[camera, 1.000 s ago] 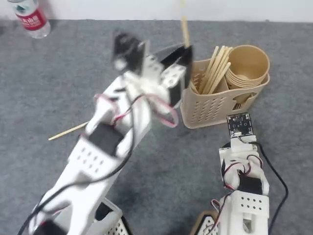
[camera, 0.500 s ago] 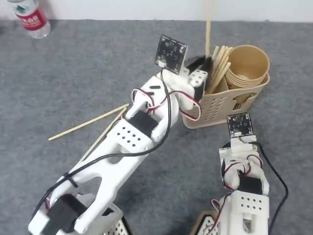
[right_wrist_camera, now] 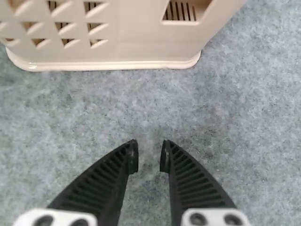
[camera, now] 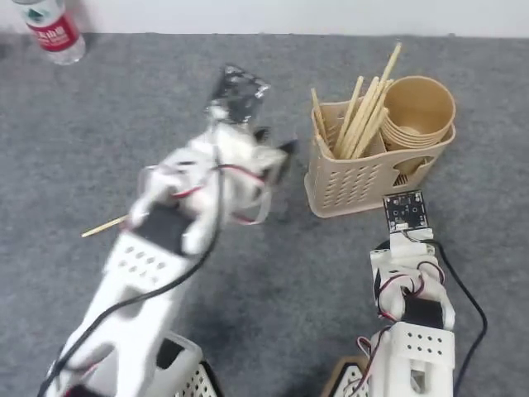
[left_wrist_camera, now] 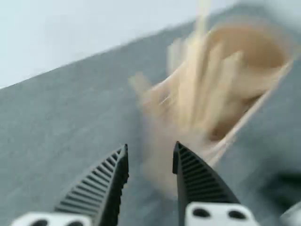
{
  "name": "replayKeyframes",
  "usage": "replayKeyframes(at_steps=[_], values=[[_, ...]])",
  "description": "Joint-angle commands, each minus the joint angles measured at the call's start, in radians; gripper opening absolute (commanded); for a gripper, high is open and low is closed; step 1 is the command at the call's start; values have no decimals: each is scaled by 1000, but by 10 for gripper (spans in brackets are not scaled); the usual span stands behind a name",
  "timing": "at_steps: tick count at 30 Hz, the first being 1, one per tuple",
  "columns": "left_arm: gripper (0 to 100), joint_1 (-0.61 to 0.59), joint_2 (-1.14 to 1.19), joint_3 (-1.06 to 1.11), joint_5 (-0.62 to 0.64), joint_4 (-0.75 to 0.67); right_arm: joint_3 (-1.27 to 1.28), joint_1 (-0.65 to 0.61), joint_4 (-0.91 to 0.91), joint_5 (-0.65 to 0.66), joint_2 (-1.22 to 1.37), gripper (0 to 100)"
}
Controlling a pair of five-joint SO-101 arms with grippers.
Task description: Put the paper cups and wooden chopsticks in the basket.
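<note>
Beside the basket [camera: 364, 178], on the side of its chopstick compartment, your left pincer [left_wrist_camera: 150, 148] is hanging above the counter [camera: 124, 124] with its jaws released. They are standing a moderate gap apart, and you are gripping nothing between them. Its wrist view is looking past the fingertips toward the basket, which is showing up blurred there, with sticks and cups rising from it.

The wooden chopsticks [camera: 355, 116] are standing tilted in the basket compartment nearer your left arm [camera: 165, 240]. One of them is sticking up higher than the others and leaning over toward the cups. The paper cups [camera: 417, 112] are sitting nested, mouths up, in the basket's other compartment. One loose chopstick [camera: 103, 226] is lying flat on the counter well apart from the basket, on the far side of your left arm, which is covering part of it.

Your right pincer [right_wrist_camera: 148, 153] is pointing down at the counter just in front of the basket's perforated wall, toward the cup end. Its jaws are parted only narrowly, with bare grey surface showing in the slit. You are holding nothing there, and the tips are staying clear of the basket.

A plastic bottle [camera: 51, 29] is sitting far from the basket, at the counter's back edge beyond your left arm.
</note>
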Motion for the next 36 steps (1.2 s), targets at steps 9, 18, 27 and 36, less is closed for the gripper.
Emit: replayKeyframes(at_steps=[9, 18, 27, 36], values=[[147, -597, -57, 12, -637, 394, -8, -8, -13, 14, -10, 97], [145, -646, 367, 65, -753, 316, -8, -8, -13, 14, -10, 97], [145, -655, 589, 67, -760, 218, -8, -8, -15, 14, -10, 97], [144, -655, 692, 65, -756, 163, -8, -8, -13, 14, -10, 97]])
